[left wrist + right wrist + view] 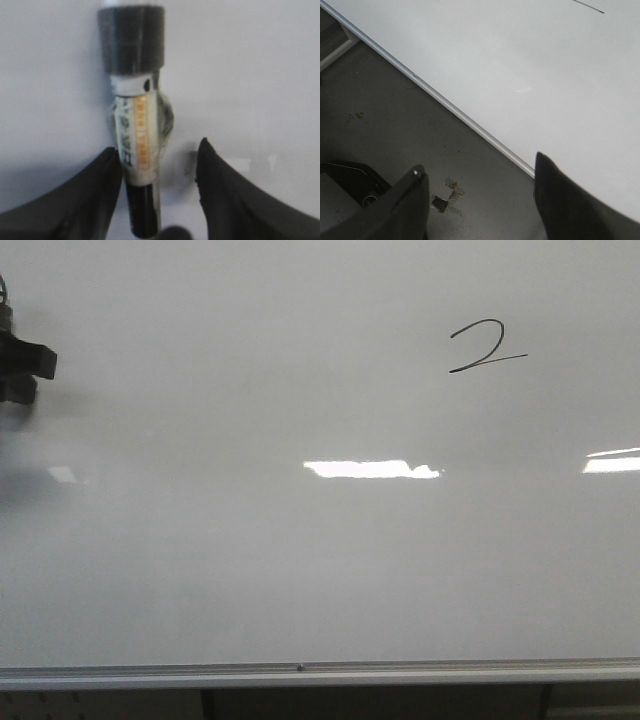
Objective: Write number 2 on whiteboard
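The whiteboard fills the front view. A thin black number 2 is written at its upper right. My left gripper is open in front of the board. A capped marker with a white and orange label lies between its fingers, against one finger and apart from the other. A dark part of the left arm shows at the far left edge of the front view. My right gripper is open and empty over the grey floor, beside the board's silver frame edge.
Bright light reflections lie across the middle of the board. The silver frame runs along the board's bottom edge. Scraps of debris lie on the floor. The end of a black stroke shows in the right wrist view.
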`<state>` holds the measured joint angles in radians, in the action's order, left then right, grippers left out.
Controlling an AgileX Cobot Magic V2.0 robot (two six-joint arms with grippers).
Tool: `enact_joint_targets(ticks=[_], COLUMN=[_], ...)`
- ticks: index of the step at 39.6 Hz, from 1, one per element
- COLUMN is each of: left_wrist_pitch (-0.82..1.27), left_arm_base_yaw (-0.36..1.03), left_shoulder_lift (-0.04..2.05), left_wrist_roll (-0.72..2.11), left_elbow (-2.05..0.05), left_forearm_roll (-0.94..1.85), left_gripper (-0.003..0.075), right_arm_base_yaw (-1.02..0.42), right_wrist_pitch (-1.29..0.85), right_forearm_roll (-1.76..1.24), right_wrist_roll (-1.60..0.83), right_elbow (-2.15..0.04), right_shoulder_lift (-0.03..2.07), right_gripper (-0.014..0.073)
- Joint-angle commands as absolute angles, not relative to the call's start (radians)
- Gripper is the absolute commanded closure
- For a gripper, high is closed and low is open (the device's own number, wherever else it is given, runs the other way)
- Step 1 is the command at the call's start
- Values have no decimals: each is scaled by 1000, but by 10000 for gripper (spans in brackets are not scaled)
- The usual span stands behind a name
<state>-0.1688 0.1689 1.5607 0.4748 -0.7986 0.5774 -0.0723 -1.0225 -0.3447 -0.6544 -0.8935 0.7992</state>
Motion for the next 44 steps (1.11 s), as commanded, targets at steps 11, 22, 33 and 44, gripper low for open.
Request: enact_joint_targets(ticks=[11,22,33,44], left_wrist_pitch=[20,335,651,779], left_arm_base_yaw=[152,10,-65,36], left_shoulder_lift=[1430,1225,1090,934], left_wrist_roll=[468,457,143,32], left_elbow=[-875,-881,-988,-1016], left_forearm_roll=[455,332,-10,-136], left_gripper=[309,309,309,309], right_arm_base_yaw=[-67,-67,-67,-67], right_wrist_pitch=[-986,-999,-1017,-1046], right_forearm_roll=[-369,-366,-245,-28], right_wrist_roll=[-654,-631,-408,-67], right_elbow=[-920,-920,-928,-958], right_shoulder_lift=[787,787,787,750], right_gripper=[120,120,120,120])
